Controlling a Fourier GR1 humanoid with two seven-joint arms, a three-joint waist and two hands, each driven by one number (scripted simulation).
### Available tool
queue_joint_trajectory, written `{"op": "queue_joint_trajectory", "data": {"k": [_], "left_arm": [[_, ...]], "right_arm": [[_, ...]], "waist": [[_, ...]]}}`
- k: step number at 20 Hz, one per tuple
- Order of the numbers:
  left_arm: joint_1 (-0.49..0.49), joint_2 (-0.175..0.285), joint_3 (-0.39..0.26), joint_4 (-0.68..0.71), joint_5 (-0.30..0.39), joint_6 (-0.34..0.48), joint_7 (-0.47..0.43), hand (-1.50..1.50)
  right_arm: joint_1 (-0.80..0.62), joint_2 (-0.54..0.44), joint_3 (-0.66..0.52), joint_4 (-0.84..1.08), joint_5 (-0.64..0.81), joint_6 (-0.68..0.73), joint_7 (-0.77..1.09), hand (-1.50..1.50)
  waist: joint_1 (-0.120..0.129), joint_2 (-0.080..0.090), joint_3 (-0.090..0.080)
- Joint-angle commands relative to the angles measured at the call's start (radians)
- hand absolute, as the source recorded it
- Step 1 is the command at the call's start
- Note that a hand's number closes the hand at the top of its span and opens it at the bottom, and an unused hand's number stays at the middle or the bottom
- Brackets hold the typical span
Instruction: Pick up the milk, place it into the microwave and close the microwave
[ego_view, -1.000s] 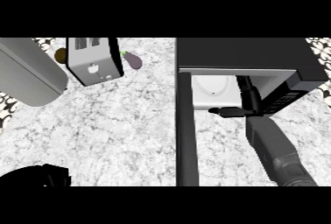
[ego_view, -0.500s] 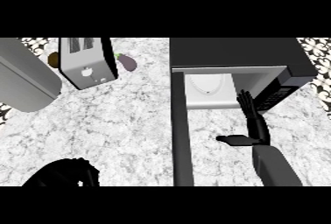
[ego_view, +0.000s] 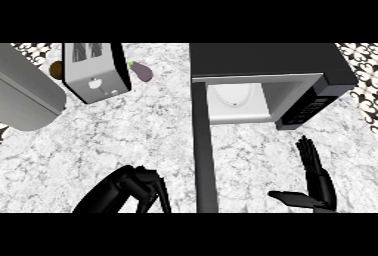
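Note:
The black microwave stands at the upper right with its door swung open toward me, seen edge-on as a dark strip. No milk carton is visible inside the lit cavity. My right hand is open, fingers straight and thumb out, low at the right, in front of the microwave and apart from it. My left hand sits at the lower edge left of the door, fingers hanging relaxed, holding nothing.
A toaster stands at the upper left, with a purple eggplant beside it and a grey appliance at the far left. Marble counter spreads between them.
My right hand has drawn back out of the microwave toward the lower right. The left hand has risen further into view. The view has shifted.

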Motion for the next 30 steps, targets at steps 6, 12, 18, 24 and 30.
{"op": "queue_joint_trajectory", "data": {"k": [6,12,18,24,30], "left_arm": [[-0.156,0.0,-0.2,0.367,-0.166,0.104,-0.135,1.5],[-0.277,0.0,-0.367,0.662,-0.194,0.368,-0.249,1.5],[-0.408,0.0,-0.454,0.845,-0.056,0.603,-0.417,1.5],[-0.516,0.0,-0.555,0.972,0.11,0.726,-0.477,1.5],[-0.603,0.0,-0.667,0.962,0.257,0.809,-0.434,1.5]], "right_arm": [[0.315,-0.049,0.031,-0.389,-0.096,0.159,0.032,-1.5],[0.458,-0.068,0.094,-0.609,-0.105,0.186,0.051,-1.5],[0.525,-0.106,0.114,-0.814,-0.239,0.288,0.138,-1.5],[0.584,-0.157,0.121,-0.974,-0.345,0.333,0.217,-1.5],[0.602,-0.17,0.158,-1.121,-0.392,0.312,0.311,-1.5]], "waist": [[0.0,0.008,0.0],[-0.009,0.013,0.0],[-0.029,0.018,-0.002],[-0.052,0.023,-0.002],[-0.094,0.029,-0.003]]}}
